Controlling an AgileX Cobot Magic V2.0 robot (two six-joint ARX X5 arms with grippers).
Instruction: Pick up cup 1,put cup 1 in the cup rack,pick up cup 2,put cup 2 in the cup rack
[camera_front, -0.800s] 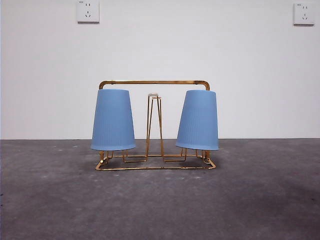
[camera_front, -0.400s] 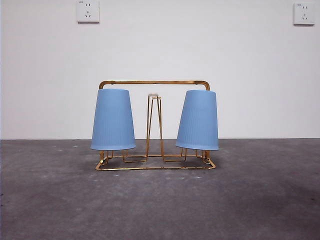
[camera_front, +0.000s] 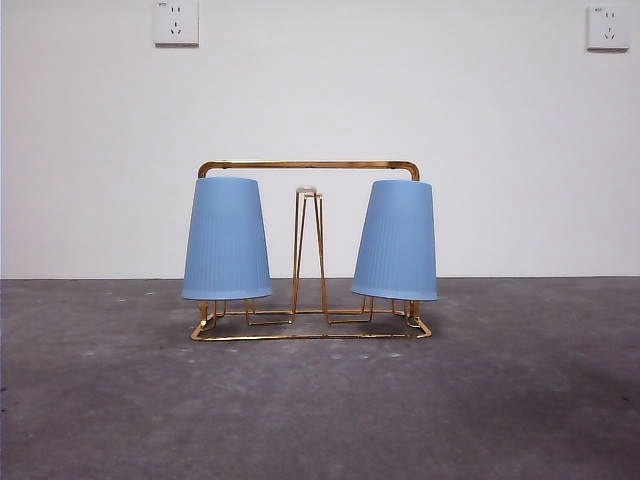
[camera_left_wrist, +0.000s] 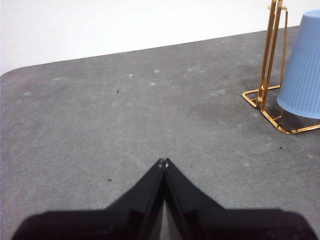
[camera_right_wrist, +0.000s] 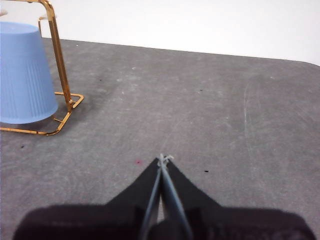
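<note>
**Both cups racked; arms drawn back and idle**

Nearest the cameras, the left gripper (camera_left_wrist: 163, 162) hangs over bare grey table (camera_front: 320, 410) with its two black jaws pressed together on nothing. The right gripper (camera_right_wrist: 163, 159) is likewise clenched and empty, well apart from the rack on the other side.

Farther back stands the gold-coloured wire cup rack (camera_front: 308, 165) with its arched frame. A ribbed pale-blue plastic cup (camera_front: 226, 240) sits upside down over a prong at one end, a second blue cup (camera_front: 397, 242) inverted and slightly tilted at the other. The middle prong with the pale tip (camera_front: 307, 190) is free.

By my judgement, the task is complete, with nothing left to place.

Against the frames from a second ago, nothing differs: cups and rack are unmoved.
</note>
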